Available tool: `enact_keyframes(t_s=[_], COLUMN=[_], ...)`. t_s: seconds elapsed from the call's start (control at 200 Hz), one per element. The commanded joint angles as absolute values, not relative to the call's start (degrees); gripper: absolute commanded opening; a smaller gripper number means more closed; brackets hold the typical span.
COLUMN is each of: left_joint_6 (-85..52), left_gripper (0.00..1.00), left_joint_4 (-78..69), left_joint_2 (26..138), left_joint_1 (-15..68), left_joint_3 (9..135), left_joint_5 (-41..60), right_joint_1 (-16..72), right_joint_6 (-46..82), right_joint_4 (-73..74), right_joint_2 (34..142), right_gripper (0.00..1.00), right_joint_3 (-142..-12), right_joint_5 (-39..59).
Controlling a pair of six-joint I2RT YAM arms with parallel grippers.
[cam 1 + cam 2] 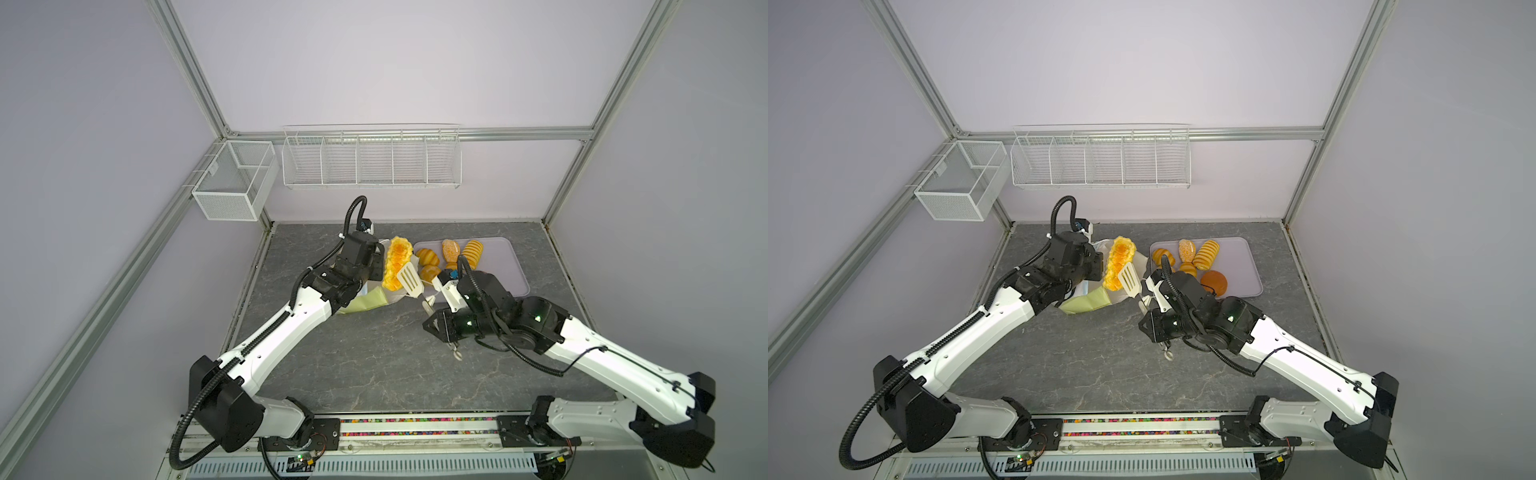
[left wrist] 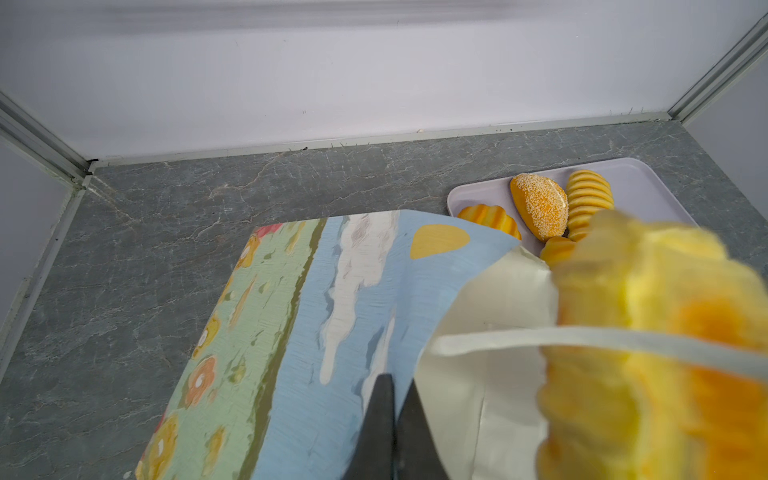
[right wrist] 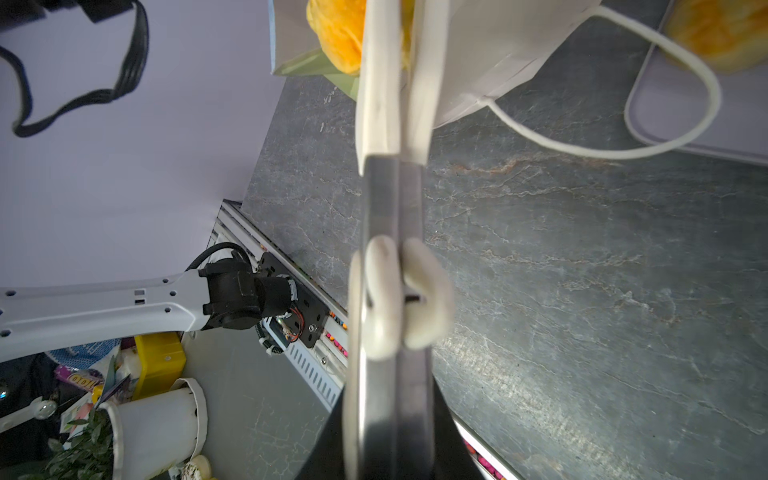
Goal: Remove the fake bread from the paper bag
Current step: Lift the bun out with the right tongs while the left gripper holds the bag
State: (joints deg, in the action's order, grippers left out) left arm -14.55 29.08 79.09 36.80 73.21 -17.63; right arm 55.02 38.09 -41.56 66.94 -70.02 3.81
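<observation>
The long loaf [image 1: 397, 262] hangs over the mouth of the paper bag [image 1: 361, 305]. Its near end appears caught between the slotted heads of the white tongs [image 1: 409, 283], though how deep that bite goes cannot be told. The bag is held up at a tilt, and the left gripper [image 2: 397, 382] is clamped tight on the bag's paper wall just beside the mouth. The right gripper [image 1: 432, 326], out past the bag's mouth, is squeezed tight on the tongs' metal arms. The chief risk, as I judge it, is the cord handle [image 2: 602, 338], which runs across the loaf in the left wrist view. A pull away from the bag could hook it, drag the bag along, and tear the thin paper or slip it from the left jaws. A long loaf held by one end could also pivot and drop back into the mouth. Just beyond the bag's mouth, the lilac tray [image 1: 507, 266] already carries six breads [image 1: 1207, 253], crowded on the side nearest the bag. A careless set-down there could knock them.
</observation>
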Motion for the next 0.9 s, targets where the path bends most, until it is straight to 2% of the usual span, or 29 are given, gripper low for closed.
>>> enact_keyframes(t_s=[0.0,0.35,0.615,0.895], left_joint_6=[-15.6,-15.1,-14.0,-12.1], left_gripper=[0.00,0.00,0.00,0.00], left_joint_4=[30.8,30.1,30.5,32.0], left_joint_2=[79.0,79.2,77.6,75.2], left_joint_1=[35.6,34.7,34.5,34.2], left_joint_3=[74.3,74.0,73.4,72.8], left_joint_5=[-16.2,-14.6,-13.7,-11.7], right_joint_1=[53.8,45.2,31.4,20.9], right_joint_6=[35.5,29.8,15.3,7.6], right_joint_4=[-39.0,-48.2,-70.2,-76.2], right_joint_2=[63.9,62.3,70.5,77.9], right_gripper=[0.07,0.07,0.07,0.07], right_joint_3=[-72.7,-78.1,-87.3,-86.8], right_joint_5=[-0.4,-4.7,-16.3,-23.0])
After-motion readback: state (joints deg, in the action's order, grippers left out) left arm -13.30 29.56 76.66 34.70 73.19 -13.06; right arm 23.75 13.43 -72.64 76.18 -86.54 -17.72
